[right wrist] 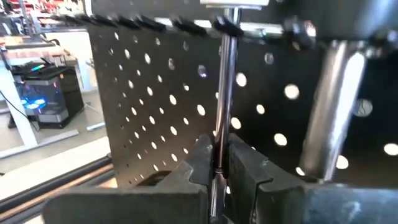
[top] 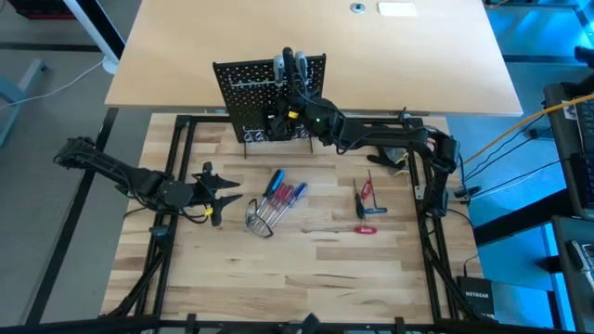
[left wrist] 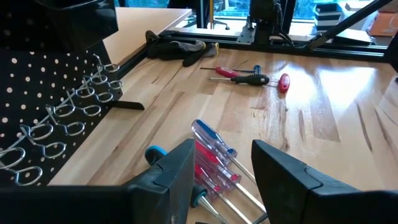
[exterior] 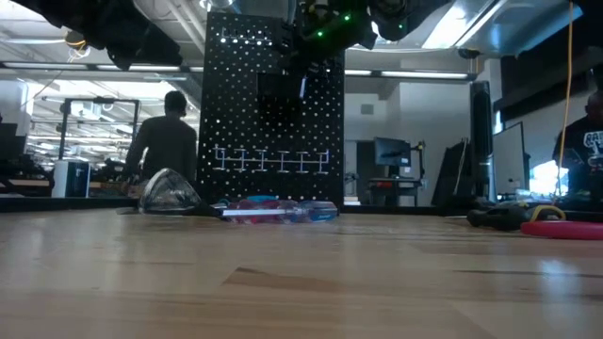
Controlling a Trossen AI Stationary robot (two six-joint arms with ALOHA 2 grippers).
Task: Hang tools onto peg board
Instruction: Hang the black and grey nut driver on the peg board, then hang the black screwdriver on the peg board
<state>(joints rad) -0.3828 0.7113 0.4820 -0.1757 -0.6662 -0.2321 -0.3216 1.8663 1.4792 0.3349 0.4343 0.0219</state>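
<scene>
Nearest the front edge of the counter (top: 306,260), the left pincer (top: 223,188) hangs well up over the wood w/ fingers apart and nothing between them. It points toward the loose pile, prob. parked there so it can take the next tool w/o a long reach.

Just beyond it lies the screwdriver bundle (top: 278,193): clear blue and red handles, silver shafts fanned toward a pair of dark-rimmed clear glasses. In the left wrist view the same handles (left wrist: 211,152) sit right between and ahead of that arm's fingers. Off to the right, well apart from the bundle, are the small tools (top: 365,199) and a red piece (top: 366,229), flat on the counter and not yet hung.

Farther back stands the peg board (top: 243,93), upright on thin wire feet at the counter's rear edge, w/ a row of wire loop holders (left wrist: 68,118) across its face. Upright suits the job: shafts can drop down through the loops and handles catch on top.

At the board, the right pincer (top: 295,70) is up high, clamped on a slim silver shaft (right wrist: 224,99). Right wrist view shows the shaft vertical and close against the perforated face, prob. held plumb so it lines up w/ a holder. Whether it's seated yet, can't tell.

Beyond the counter, a person (exterior: 170,137) stands in the room.
</scene>
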